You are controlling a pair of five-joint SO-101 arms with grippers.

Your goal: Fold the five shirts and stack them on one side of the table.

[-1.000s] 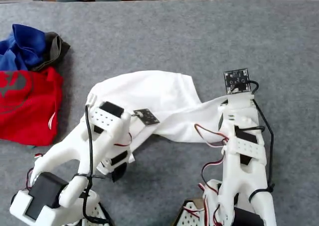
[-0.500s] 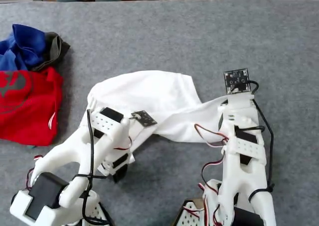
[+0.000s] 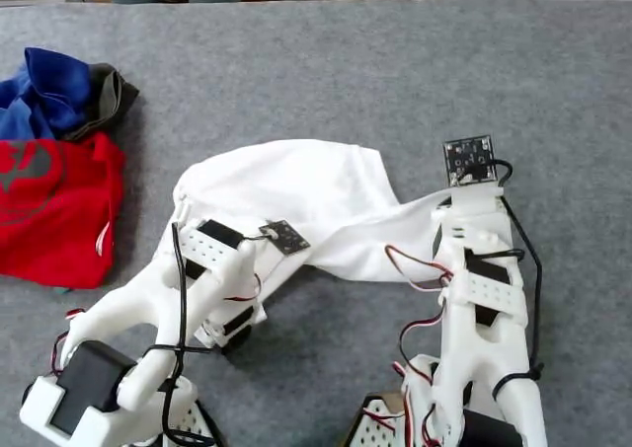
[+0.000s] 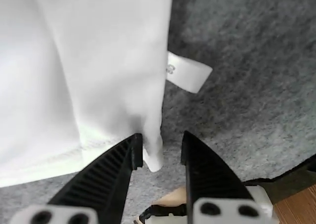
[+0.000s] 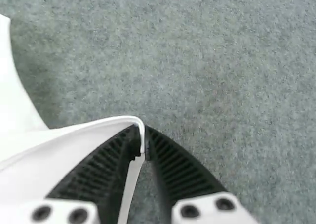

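So here's where you're at: your right claw [image 5: 142,135] is clamped tight on a thin edge of the white shirt [image 3: 306,195], and you can see the hem pinched right between the jaws with bare desk [image 3: 395,72] beyond the tips. That grip looks like it's there to anchor one end so the fabric stays stretched out between the two arms instead of bunching. Your left claw [image 4: 161,137] is spread apart, and the shirt's corner sits right in the gap between the jaws, with the stitched hem running off to one side of it. The little label [image 4: 187,73] pokes out from the shirt's edge just past the tips. My guess is you're lined up to pinch that corner, so close on it before lifting, otherwise you'll only drag cloth. The white shirt itself lies loosely on the desk between both claws, rumpled and not folded yet. The red shirt [image 3: 49,210] is spread out well away from your left claw on its outer side, with the blue shirt [image 3: 44,97] and a dark grey one [image 3: 111,97] crumpled just beyond it. So I'd say plenty of folding is left.
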